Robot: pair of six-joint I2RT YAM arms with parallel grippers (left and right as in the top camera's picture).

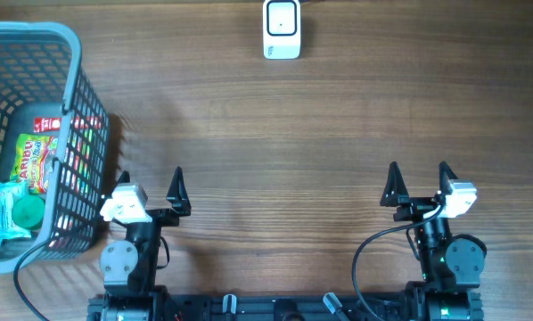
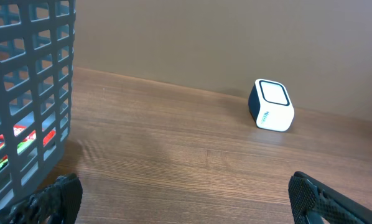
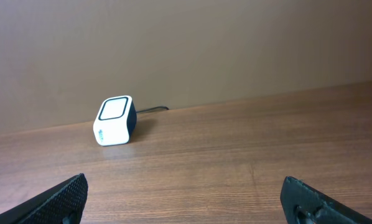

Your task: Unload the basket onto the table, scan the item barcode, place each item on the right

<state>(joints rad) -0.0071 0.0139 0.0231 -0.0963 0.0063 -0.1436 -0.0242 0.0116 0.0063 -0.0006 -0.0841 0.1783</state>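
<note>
A small white barcode scanner (image 1: 282, 29) with a dark side stands at the table's far edge, also seen in the left wrist view (image 2: 273, 104) and right wrist view (image 3: 116, 120). Packaged items, among them a green and yellow candy bag (image 1: 33, 162), lie inside the grey basket (image 1: 35, 40) at the left. My left gripper (image 1: 150, 185) is open beside the basket's near right corner, nothing between its fingers (image 2: 60, 194). Near the front right, my right gripper (image 1: 419, 181) stands open and empty, fingers (image 3: 66, 194) wide apart.
The basket's lattice wall (image 2: 30, 93) fills the left of the left wrist view, close to the left finger. A cable (image 3: 152, 109) leaves the scanner toward the back. Bare wood lies between the grippers and the scanner.
</note>
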